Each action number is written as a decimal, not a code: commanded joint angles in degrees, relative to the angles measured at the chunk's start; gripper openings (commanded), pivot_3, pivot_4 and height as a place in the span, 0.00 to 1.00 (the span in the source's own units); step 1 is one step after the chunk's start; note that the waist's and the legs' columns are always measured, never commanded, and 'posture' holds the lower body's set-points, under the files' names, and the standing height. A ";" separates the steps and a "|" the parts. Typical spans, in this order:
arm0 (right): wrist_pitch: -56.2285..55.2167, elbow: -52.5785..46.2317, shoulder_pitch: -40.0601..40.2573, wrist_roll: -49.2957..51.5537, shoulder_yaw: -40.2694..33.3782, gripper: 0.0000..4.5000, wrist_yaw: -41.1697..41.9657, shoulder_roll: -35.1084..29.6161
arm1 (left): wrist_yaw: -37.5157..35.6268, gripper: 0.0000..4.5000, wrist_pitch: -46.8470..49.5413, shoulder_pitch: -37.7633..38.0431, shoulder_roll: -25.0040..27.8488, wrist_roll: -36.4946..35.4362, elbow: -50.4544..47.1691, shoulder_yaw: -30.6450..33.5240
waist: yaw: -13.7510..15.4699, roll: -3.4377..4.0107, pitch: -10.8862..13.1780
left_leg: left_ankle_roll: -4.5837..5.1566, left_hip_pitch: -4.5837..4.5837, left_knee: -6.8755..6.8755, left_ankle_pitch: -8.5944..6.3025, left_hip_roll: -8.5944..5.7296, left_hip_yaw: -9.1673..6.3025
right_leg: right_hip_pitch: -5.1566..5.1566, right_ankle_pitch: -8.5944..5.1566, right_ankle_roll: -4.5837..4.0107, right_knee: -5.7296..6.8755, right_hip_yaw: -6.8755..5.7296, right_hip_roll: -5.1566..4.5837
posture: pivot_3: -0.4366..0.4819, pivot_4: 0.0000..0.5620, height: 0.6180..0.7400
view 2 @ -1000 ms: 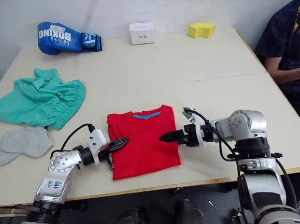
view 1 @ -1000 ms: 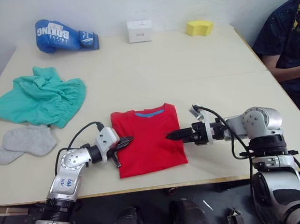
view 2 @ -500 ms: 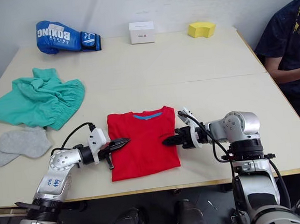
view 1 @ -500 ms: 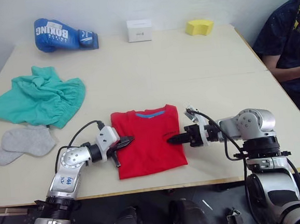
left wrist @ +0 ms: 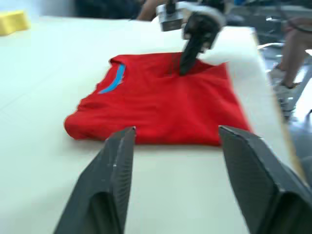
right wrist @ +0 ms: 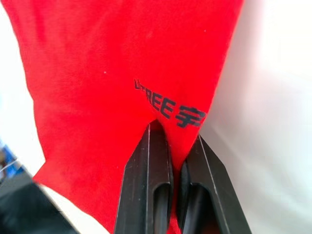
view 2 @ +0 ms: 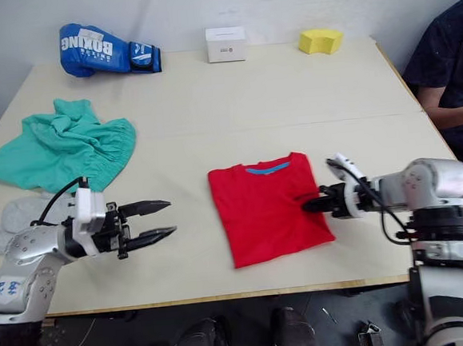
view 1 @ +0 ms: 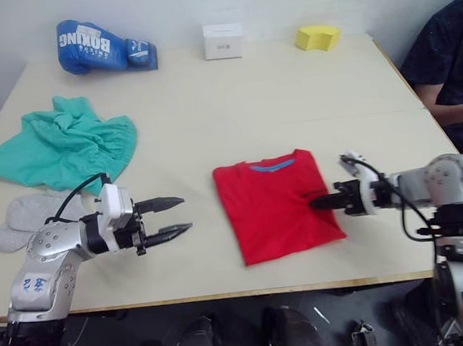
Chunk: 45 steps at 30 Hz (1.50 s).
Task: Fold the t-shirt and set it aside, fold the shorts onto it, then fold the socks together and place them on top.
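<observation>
The folded red t-shirt (view 1: 274,206) lies flat near the table's front edge, blue neckband facing away from me. My right gripper (view 1: 314,203) is shut on the t-shirt's right edge; red fabric is pinched between its fingers (right wrist: 148,161). Open and holding nothing, my left gripper (view 1: 185,213) hovers a short way left of the t-shirt. The teal shorts (view 1: 61,146) lie crumpled at the left of the table. In front of them rest the grey socks (view 1: 22,217), partly behind my left arm.
A blue boxing glove (view 1: 101,45), a white box (view 1: 223,40) and a yellow sponge (view 1: 319,36) line the table's far edge. A person (view 1: 452,67) sits at the table's right side. Bare tabletop (view 1: 235,116) spreads between the garments and the far objects.
The t-shirt has slid to the right with my right gripper shut on its edge. My left gripper has let go of it, opened and drawn back to the left.
</observation>
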 commanded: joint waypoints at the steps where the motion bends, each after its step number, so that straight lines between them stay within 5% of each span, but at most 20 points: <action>1: -3.76 2.47 0.80 -1.86 0.40 0.00 3.40 -5.97 | -0.21 0.85 3.76 1.33 2.13 -4.64 -4.92 3.04 | 0.04 0.00 0.01 | 0.00 -0.01 0.00 0.00 0.00 0.01 | -0.01 0.00 0.00 -0.04 0.01 0.05 | 0.48 0.27 1.00; 3: -9.90 7.61 0.20 -5.85 4.28 0.00 7.38 -11.69 | 0.25 0.98 4.71 1.64 2.88 -5.60 -5.61 4.41 | 0.04 0.03 0.03 | -0.03 -0.03 0.03 0.00 0.06 0.03 | -0.02 0.00 0.01 -0.09 0.01 0.17 | 0.48 0.27 1.00; 6: -22.16 18.28 -2.61 -14.58 12.43 0.00 13.20 -16.97 | 1.41 0.99 6.09 2.20 2.89 -6.40 -6.20 5.66 | 0.00 0.11 0.07 | -0.02 0.00 0.05 -0.01 0.06 0.07 | -0.03 0.03 0.06 -0.09 0.06 0.23 | 0.48 0.27 1.00; 16: -43.89 45.16 -13.73 -32.05 19.73 0.00 16.97 -14.63 | 4.00 0.99 4.41 4.30 2.33 -3.52 -7.08 7.11 | -0.28 0.08 0.06 | -0.20 0.04 0.13 0.11 0.15 0.11 | -0.05 0.18 0.04 -0.06 0.17 0.32 | 0.48 0.27 1.00; 22: -51.60 47.77 -14.11 -34.76 16.41 0.40 15.90 -15.84 | 5.53 1.00 3.68 5.09 1.34 -3.26 -7.08 6.65 | -0.28 0.04 0.03 | -0.45 0.03 0.28 -0.06 0.16 0.12 | 0.00 0.29 0.02 -0.08 0.19 0.27 | 0.48 0.27 1.00; 30: -66.95 35.78 -5.10 -38.24 15.27 1.00 25.73 -27.23 | 6.74 1.00 -4.96 2.48 -0.61 2.82 0.58 6.96 | 0.13 0.63 0.38 | -0.18 0.00 0.23 0.12 0.15 0.14 | -0.06 0.29 -0.02 -0.05 0.16 0.30 | 0.48 0.27 1.00; 34: -77.92 18.96 3.45 -32.97 8.04 1.00 27.09 -27.41 | 6.60 1.00 -8.11 1.76 1.09 5.36 7.73 9.52 | -0.66 0.76 0.46 | -0.20 0.05 0.23 0.14 0.24 0.26 | -0.10 0.29 -0.02 0.02 0.23 0.44 | 0.48 0.27 1.00; 39: -90.18 1.21 17.29 -28.46 1.62 1.00 22.97 -17.11 | 8.21 1.00 -13.87 7.27 2.39 8.00 14.34 17.49 | -1.93 0.35 0.57 | -0.43 0.66 -0.04 0.29 0.41 0.41 | 0.18 0.31 -0.01 0.09 0.40 0.65 | 0.48 0.27 1.00; 45: -93.33 -9.29 21.65 -25.25 0.38 1.00 17.45 -4.57 | 14.40 1.00 -15.75 17.44 0.41 8.01 15.34 29.68 | -1.39 0.44 0.71 | -0.63 0.69 -0.06 0.13 0.33 0.42 | 0.21 0.29 -0.05 0.14 0.48 0.46 | 0.48 0.27 1.00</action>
